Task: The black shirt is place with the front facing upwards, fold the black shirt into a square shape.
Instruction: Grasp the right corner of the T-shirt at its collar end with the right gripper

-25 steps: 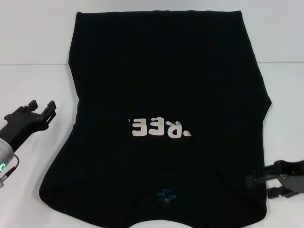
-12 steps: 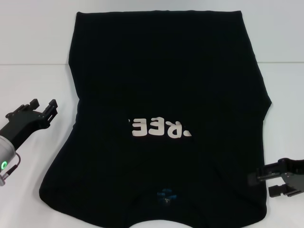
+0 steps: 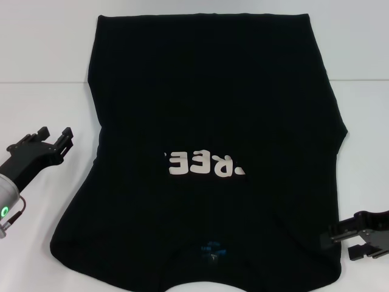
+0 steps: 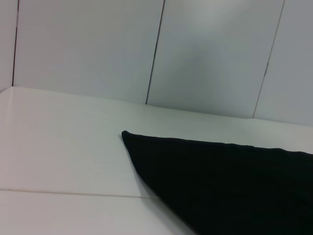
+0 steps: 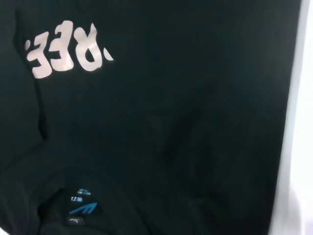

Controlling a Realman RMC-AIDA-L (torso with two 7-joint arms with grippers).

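Observation:
The black shirt point(image 3: 213, 103) lies flat on the white table point(image 3: 42, 109), collar toward me, hem at the far side. Its cream letters point(image 3: 203, 163) and blue neck label point(image 3: 213, 248) face up. Both sleeves look folded in over the body. My left gripper point(image 3: 55, 135) is open and empty, just left of the shirt's left edge and apart from it. My right gripper point(image 3: 338, 242) is open and empty at the shirt's near right corner. The right wrist view shows the letters point(image 5: 63, 49) and label point(image 5: 80, 205). The left wrist view shows a shirt corner point(image 4: 234, 181).
A seam line crosses the table point(image 4: 58, 156) on the left. A pale panelled wall point(image 4: 205, 54) stands behind the table. Bare table shows right of the shirt point(image 5: 298, 147).
My right gripper has moved a little toward me along the shirt's right edge. The left gripper and the shirt have hardly moved.

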